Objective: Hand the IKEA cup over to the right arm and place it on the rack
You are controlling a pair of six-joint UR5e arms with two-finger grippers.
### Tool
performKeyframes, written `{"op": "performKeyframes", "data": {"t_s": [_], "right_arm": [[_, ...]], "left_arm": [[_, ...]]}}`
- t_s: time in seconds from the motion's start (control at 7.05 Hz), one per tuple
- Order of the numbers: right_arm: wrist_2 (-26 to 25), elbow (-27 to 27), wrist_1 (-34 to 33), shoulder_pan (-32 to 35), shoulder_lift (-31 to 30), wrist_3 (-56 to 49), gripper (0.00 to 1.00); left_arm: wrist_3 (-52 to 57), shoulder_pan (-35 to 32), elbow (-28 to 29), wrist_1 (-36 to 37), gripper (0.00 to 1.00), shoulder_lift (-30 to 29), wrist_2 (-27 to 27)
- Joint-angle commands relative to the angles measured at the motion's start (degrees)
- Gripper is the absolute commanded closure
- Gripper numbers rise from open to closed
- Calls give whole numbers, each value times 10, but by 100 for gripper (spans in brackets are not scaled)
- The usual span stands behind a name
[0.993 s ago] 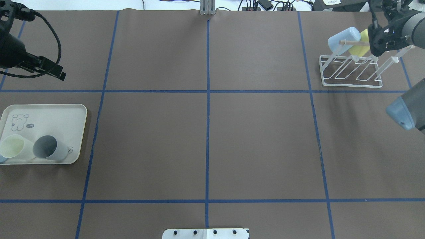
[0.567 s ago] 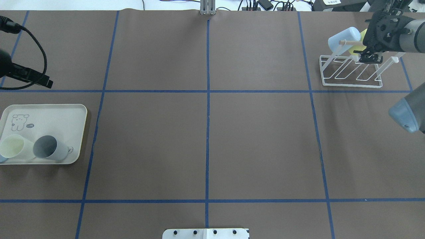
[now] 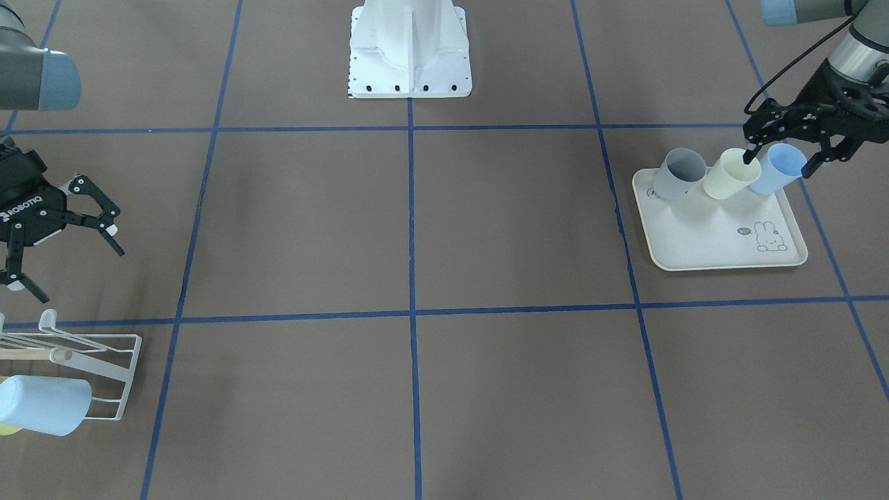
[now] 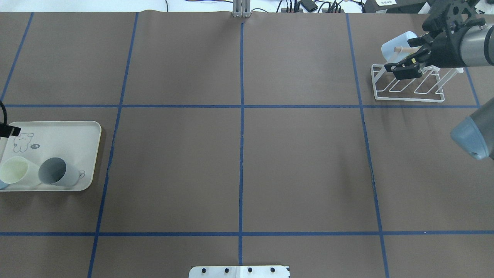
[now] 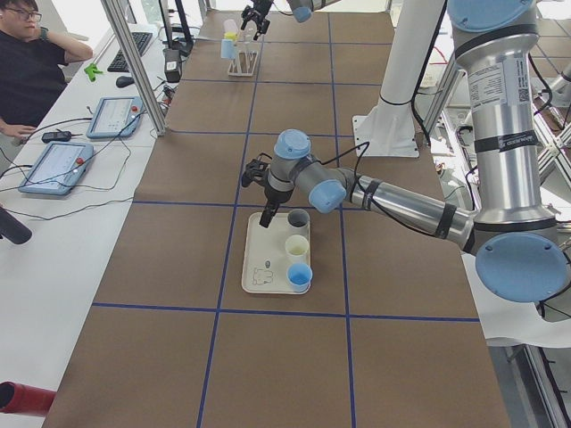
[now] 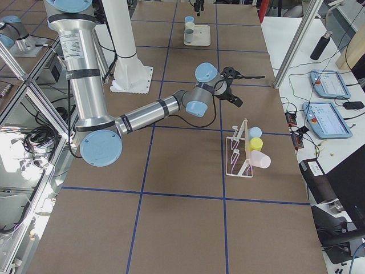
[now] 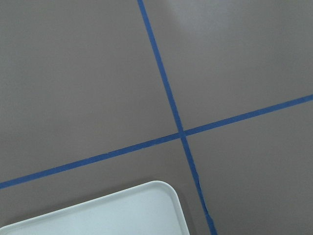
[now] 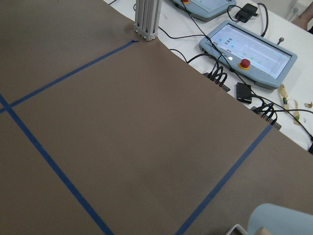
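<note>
Seen from across the tabletop (image 3: 417,229), the left gripper (image 3: 778,163) hangs over the back end of the tray (image 3: 694,236), jaws spread wide and holding nothing. Three cups stand there in a row: grey cup (image 3: 679,175), cream cup (image 3: 729,175), blue cup (image 3: 771,180). One finger shows in front of the cream cup's rim, the other at the outer side of the blue cup. If they touch, I cannot tell. At the other end the right gripper (image 3: 80,274) is also released and empty, apart from the rack (image 3: 104,368), where a racked cup (image 3: 42,406), pale blue, sits on a prong.

From above, the right gripper (image 4: 404,69) overlaps the rack (image 4: 409,99). Only a dark tip of the left gripper shows, at the edge beside the tray (image 4: 77,127).

From the left end, the near arm holds its gripper (image 5: 263,192) above the tray's far side. A person (image 5: 27,62) sits at a desk.

From the right end, the right gripper (image 6: 249,90) is clear of the rack, which carries the racked cup (image 6: 255,132), a yellow cup (image 6: 254,144) and a pink cup (image 6: 259,160).

The left wrist camera sees a tray corner (image 7: 146,205) and crossing tape (image 7: 182,134), no jaws. The right wrist camera sees tabletop, consoles (image 8: 249,49) and a part of the racked cup (image 8: 279,220).
</note>
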Motion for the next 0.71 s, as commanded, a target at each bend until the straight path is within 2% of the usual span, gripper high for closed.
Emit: {"op": "performKeyframes", "data": {"t_s": [0.0, 0.14, 0.28, 0.57], "right_arm": [[11, 6, -2, -43, 4, 104, 1], [14, 6, -23, -52, 4, 123, 0], [39, 19, -75, -53, 8, 125, 0], [38, 16, -97, -61, 17, 125, 0]], "left_arm": [[2, -1, 59, -129, 0, 74, 3], [-2, -1, 112, -203, 0, 90, 3], [-4, -2, 156, -265, 0, 93, 3], [-3, -4, 187, -278, 0, 92, 3]]}}
